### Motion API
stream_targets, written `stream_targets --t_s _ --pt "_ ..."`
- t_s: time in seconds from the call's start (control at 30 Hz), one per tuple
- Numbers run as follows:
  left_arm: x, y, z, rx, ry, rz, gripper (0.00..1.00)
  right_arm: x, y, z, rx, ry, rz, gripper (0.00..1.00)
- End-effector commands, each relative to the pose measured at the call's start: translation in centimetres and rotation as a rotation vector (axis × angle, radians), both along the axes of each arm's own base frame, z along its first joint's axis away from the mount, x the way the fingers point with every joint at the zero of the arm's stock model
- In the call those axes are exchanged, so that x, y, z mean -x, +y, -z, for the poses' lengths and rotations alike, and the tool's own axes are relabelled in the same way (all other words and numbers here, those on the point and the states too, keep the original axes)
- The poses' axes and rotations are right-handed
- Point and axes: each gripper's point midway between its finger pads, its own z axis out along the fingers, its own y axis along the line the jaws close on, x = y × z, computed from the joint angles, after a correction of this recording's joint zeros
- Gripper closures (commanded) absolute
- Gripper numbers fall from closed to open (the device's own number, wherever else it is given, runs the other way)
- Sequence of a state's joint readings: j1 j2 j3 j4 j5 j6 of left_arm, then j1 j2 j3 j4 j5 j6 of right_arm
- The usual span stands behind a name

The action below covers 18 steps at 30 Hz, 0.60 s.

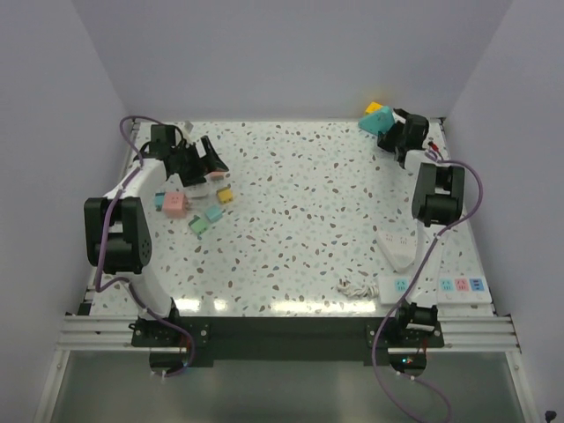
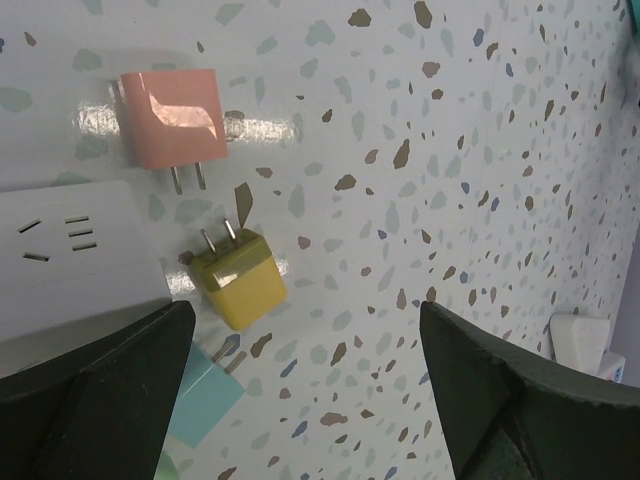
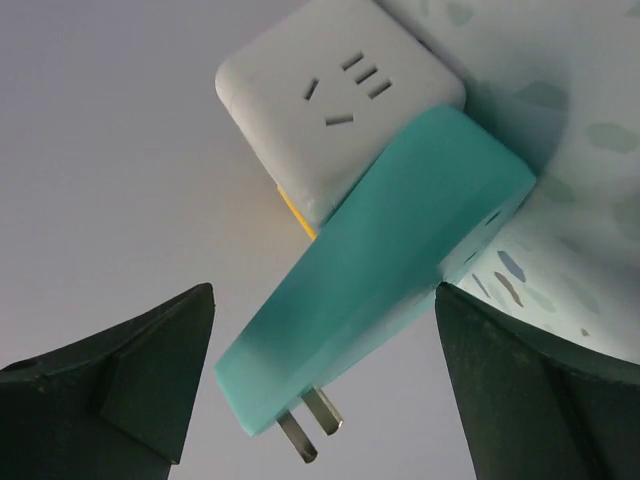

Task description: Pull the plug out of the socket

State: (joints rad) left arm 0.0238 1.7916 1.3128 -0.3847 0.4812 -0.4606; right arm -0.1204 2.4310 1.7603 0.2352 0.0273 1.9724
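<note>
My right gripper [image 3: 325,300] is open at the table's back right corner [image 1: 388,129]. Between its fingers lies a teal plug [image 3: 400,260], tilted, with its two bare prongs pointing out into free air. The plug leans against a white socket cube [image 3: 330,110], with something yellow [image 3: 293,212] behind it. My left gripper [image 2: 308,335] is open at the back left [image 1: 210,159] and holds nothing. It hovers over the table beside a yellow plug [image 2: 240,280], a pink plug [image 2: 170,120], a light blue plug [image 2: 205,395] and a white socket block [image 2: 70,250].
Loose pink [image 1: 174,204], yellow [image 1: 225,196], teal [image 1: 213,214] and green [image 1: 198,226] plugs lie at the left. A white adapter [image 1: 398,247] and a power strip [image 1: 436,288] with a coiled cord [image 1: 354,287] lie at the front right.
</note>
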Motion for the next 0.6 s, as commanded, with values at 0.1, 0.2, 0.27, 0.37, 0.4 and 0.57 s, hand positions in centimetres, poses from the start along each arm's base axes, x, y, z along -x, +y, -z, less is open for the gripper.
stream_targets --t_s 0.1,0.2,0.27,0.37,0.4,0.57 --pt "-0.2 0.1 -0.6 -0.018 -0.015 -0.006 0.0 -3.0 0.8 -1.4 -0.153 -0.101 -0.014 0.09" --pt "-0.2 0.2 -0.5 -0.018 -0.013 -0.013 0.0 -3.1 1.6 -0.5 -0.161 -0.08 -0.058 0.2" --pt "0.0 0.1 -0.4 -0.018 -0.011 -0.013 0.0 -2.5 2.3 0.1 -0.162 -0.058 -0.1 0.35" --pt "0.1 0.1 -0.4 -0.015 -0.014 -0.014 0.0 -0.8 3.1 0.2 -0.164 -0.046 -0.136 0.64" --pt "0.2 0.1 -0.3 -0.015 -0.012 -0.014 0.0 -0.2 3.4 -0.1 -0.15 -0.046 -0.155 0.7" --pt "0.6 -0.3 -0.5 0.006 -0.019 -0.005 0.0 5.5 6.2 -0.7 -0.109 0.032 -0.311 0.96"
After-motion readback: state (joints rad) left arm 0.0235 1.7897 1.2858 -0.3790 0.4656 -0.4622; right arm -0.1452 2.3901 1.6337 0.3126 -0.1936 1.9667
